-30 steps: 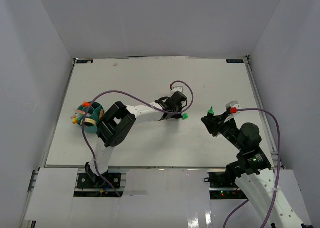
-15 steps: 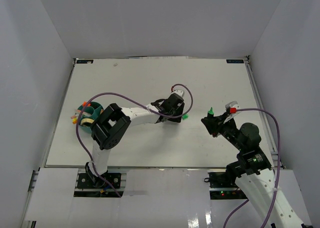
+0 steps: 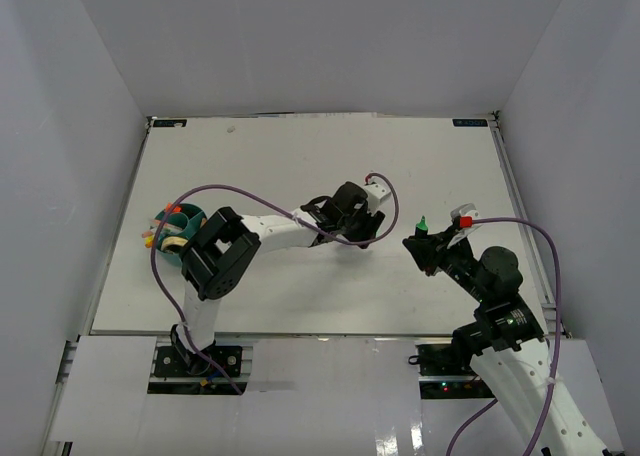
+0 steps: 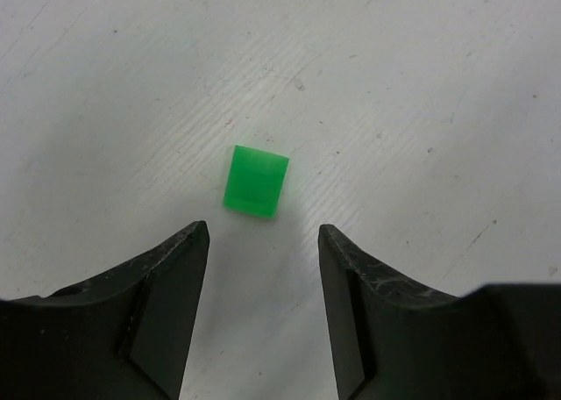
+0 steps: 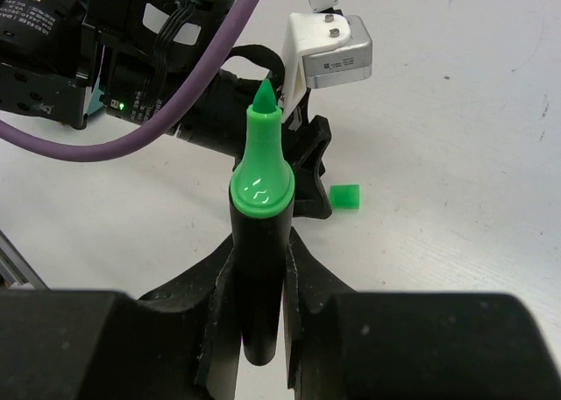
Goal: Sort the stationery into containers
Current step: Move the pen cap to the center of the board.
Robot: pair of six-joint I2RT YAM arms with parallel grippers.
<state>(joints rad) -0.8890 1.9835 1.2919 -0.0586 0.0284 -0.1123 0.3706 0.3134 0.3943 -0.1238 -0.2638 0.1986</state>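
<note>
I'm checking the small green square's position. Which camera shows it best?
Left wrist view: the green square lies unobstructed just beyond the open left gripper. The right wrist view shows it small; the top view does not show it.

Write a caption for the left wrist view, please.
Open left gripper, a green square on the table just ahead of it.

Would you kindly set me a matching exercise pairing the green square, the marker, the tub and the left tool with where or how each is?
1. green square
2. marker
3. tub
4. left tool

A. gripped by the right tool
B. at the left of the table
C. open, holding nothing
D. lying loose, touched by nothing

Pairs: 1-D, 2-A, 3-B, 4-C
</note>
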